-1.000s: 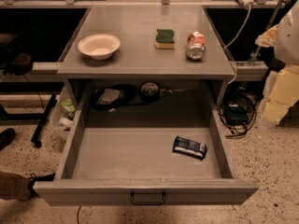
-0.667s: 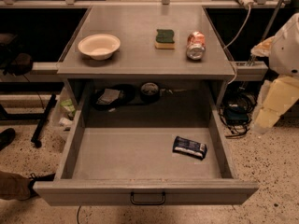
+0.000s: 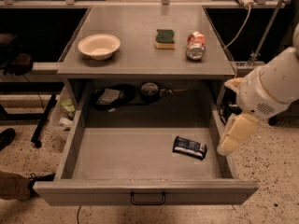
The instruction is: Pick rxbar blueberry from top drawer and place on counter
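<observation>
The rxbar blueberry (image 3: 189, 147), a dark blue wrapper with white lettering, lies flat on the floor of the open top drawer (image 3: 117, 160), towards its right front. The drawer is pulled fully out, with its dark handle (image 3: 147, 199) on the front panel. The counter (image 3: 140, 45) is the grey cabinet top behind it. My white arm comes in from the right, and the gripper (image 3: 233, 136) hangs cream-coloured just outside the drawer's right wall, to the right of the bar and a little above it. It holds nothing that I can see.
On the counter stand a white bowl (image 3: 99, 46) at left, a green-and-yellow sponge (image 3: 165, 38) and a red-and-white can (image 3: 195, 45) at right. Dark clutter (image 3: 112, 97) lies in the cabinet behind the drawer. A shoe (image 3: 16, 185) shows at lower left.
My arm has swung in from the right edge and lowered, bringing the gripper down next to the drawer's right wall. The bar and counter objects have not moved.
</observation>
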Robot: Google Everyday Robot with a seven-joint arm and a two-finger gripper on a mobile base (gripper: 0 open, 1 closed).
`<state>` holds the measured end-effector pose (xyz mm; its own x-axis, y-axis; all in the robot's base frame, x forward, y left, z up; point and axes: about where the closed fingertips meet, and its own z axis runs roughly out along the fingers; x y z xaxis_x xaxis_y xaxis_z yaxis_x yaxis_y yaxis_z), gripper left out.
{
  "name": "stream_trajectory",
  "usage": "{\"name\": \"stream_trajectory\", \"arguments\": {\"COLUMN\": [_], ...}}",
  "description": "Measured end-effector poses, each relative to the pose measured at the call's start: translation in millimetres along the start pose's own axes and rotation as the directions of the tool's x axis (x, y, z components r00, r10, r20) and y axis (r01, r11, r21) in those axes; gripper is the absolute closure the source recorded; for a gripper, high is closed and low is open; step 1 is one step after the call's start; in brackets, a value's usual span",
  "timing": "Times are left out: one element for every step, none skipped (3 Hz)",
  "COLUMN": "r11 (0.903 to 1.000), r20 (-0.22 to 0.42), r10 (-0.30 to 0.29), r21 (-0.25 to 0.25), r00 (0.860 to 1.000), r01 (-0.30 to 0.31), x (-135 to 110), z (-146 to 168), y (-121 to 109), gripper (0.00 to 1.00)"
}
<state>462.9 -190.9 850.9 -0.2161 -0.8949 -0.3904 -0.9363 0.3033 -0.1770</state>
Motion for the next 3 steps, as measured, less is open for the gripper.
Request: {"name": "stream_trajectory", "arguments": {"r11": [0.9999,0.999,0.9987], "r20": [0.044,0.056,0.047], "r10": [0.012,0.011,0.01], "r21": [0.011,0.042,0.049], "r00": [0.999,0.998,0.999], "r01": [-0.013,-0.014,-0.012], "x": [6.0,2.8,2.4], "z": [52.7,54.5,57.1], "y": [1.2,-5.9,-6.7], "gripper": [0.0,0.0,0.0]}}
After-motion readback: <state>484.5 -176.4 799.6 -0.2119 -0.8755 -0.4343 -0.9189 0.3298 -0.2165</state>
